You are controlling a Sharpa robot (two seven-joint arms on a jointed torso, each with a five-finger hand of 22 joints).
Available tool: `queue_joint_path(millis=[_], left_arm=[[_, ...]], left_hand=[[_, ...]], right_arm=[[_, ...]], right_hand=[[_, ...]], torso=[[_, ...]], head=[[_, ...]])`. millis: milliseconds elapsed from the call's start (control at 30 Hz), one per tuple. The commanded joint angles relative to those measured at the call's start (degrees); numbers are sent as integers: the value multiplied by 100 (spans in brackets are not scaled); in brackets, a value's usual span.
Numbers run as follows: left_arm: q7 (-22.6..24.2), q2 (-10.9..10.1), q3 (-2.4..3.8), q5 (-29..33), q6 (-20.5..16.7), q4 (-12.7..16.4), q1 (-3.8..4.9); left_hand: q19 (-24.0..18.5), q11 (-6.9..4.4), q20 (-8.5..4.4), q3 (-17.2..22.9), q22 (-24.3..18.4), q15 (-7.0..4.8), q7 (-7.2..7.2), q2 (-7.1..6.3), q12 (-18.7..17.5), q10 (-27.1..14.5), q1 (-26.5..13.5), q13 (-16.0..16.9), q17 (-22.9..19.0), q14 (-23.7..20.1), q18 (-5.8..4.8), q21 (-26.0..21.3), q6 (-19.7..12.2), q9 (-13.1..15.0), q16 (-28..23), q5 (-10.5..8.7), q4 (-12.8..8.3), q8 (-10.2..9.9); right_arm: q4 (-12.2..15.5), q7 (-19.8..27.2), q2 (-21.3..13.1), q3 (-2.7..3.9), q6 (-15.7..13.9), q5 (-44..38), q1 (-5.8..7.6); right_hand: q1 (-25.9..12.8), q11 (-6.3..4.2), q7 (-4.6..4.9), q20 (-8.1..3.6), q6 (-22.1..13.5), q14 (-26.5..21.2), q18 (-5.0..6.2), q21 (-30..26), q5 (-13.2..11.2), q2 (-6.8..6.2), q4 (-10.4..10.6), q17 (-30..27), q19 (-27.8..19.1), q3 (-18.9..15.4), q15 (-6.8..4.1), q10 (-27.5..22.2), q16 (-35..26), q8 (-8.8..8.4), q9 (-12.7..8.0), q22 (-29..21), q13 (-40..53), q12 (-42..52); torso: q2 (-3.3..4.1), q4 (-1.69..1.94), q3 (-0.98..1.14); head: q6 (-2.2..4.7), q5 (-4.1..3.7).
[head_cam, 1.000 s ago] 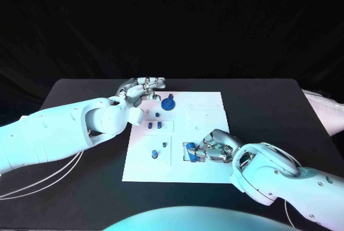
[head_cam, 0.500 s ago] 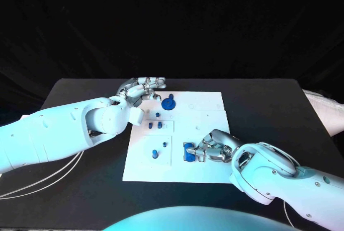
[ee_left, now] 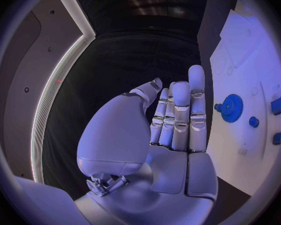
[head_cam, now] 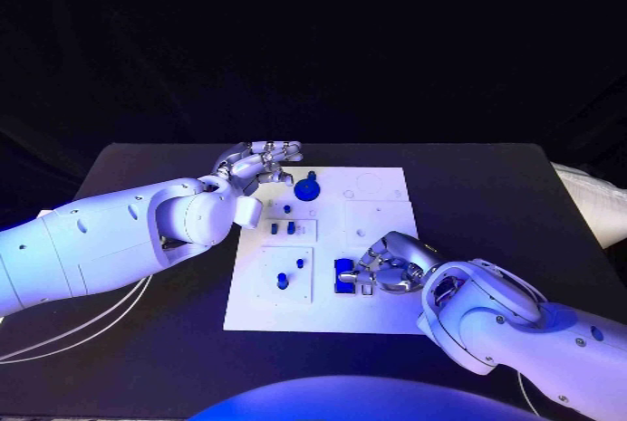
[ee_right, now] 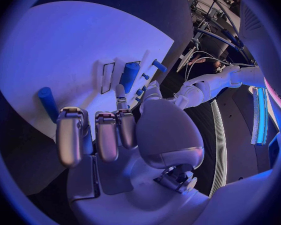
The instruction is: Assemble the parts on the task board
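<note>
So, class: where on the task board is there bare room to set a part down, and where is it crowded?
The task board is bare along its near edge, below the right hand, and at its far right corner. It is crowded around the blue gear beside the left hand and down the left column of small blue parts.

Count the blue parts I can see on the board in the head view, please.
7 at least: a gear at the far edge, three small parts mid-board, two nearer, and one by the right hand, which may hide more.
</note>
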Motion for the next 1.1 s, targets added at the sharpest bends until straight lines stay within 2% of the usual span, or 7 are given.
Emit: queue_joint_path(millis=[33, 267, 433, 567, 700, 933, 1100], left_arm=[[12, 5, 5, -38, 102, 17, 1], [14, 9, 5, -38, 110, 15, 1], [20, -7, 4, -38, 107, 17, 0], [23, -24, 4, -38, 104, 33, 0], [22, -63, 3, -38, 100, 74, 0], [14, -94, 1, -38, 102, 101, 0], [11, -95, 0, -38, 104, 99, 0]], left_hand=[[-14, 11, 39, -9, 9, 3, -2, -23, 38, -44, -13, 5, -3, -52, 58, -2, -34, 0, -4, 20, -31, 22], [-16, 13, 39, -9, 10, 4, -1, -24, 40, -51, -14, 4, -9, -55, 58, -2, -40, -1, -5, 21, -31, 22], [-16, 13, 39, -9, 10, 4, -1, -24, 40, -51, -14, 4, -9, -55, 58, -2, -40, -1, -5, 21, -31, 22], [-16, 13, 39, -9, 10, 4, -1, -24, 40, -51, -14, 4, -9, -55, 58, -2, -40, -1, -5, 21, -31, 22], [-16, 13, 39, -9, 10, 4, -1, -24, 40, -51, -14, 4, -9, -55, 58, -2, -40, -1, -5, 21, -31, 22], [-18, 14, 41, -7, 10, 6, 1, -21, 45, -59, -12, 4, -10, -57, 57, -2, -47, -1, -4, 22, -32, 24], [-18, 14, 41, -7, 10, 6, 1, -21, 45, -59, -12, 4, -10, -57, 57, -2, -47, -1, -4, 22, -32, 24]], right_arm=[[27, -18, 9, -2, 47, -455, -13], [58, -14, -42, -1, -63, -687, -17], [278, 16, -386, 52, -326, -267, -11], [452, 2, -784, 119, -252, -239, 4], [519, 1, -1162, 148, -91, -294, 11], [460, 13, -1500, 161, 149, -437, -24], [380, -6, -1519, 162, 293, -597, -112]], right_hand=[[391, -8, -5, -7, -18, 505, 7, -28, 83, -10, -200, 970, -43, 83, -19, 250, -18, 20, 31, 169, 911, -2], [972, -4, 5, -11, -1, 506, 6, -34, -80, 89, -551, 976, -41, 374, -20, 247, -17, 45, 82, 171, 912, -23], [756, 58, 83, 25, -207, 506, 8, -45, 638, 232, -361, 977, -46, 433, 32, 199, -18, -118, 25, 156, 835, -153], [640, 68, 91, 44, -206, 504, 15, -59, 924, 326, -225, 969, -56, 456, 45, 177, -23, -157, 7, 135, 801, -214], [617, 61, 79, 45, -162, 508, 13, -54, 955, 331, -190, 987, -49, 458, 42, 180, -15, -145, 13, 144, 804, -215], [563, 31, 42, 33, -56, 503, 20, -71, 928, 256, -120, 967, -60, 422, 20, 164, -25, -105, 43, 119, 771, -276], [536, 12, 18, 21, 0, 481, 40, -129, 906, 238, -69, 871, -109, 413, 4, 123, -73, -79, 69, 30, 697, -395]], torso=[[1, -1, -2], [-8, 4, -7], [-7, -17, -2], [-12, -31, -18], [-10, -81, -30], [1, -137, -16], [-2, -120, -21]], head=[[-7, -4], [7, -28], [25, -80], [70, -172], [107, -246], [129, -315], [126, -356]])
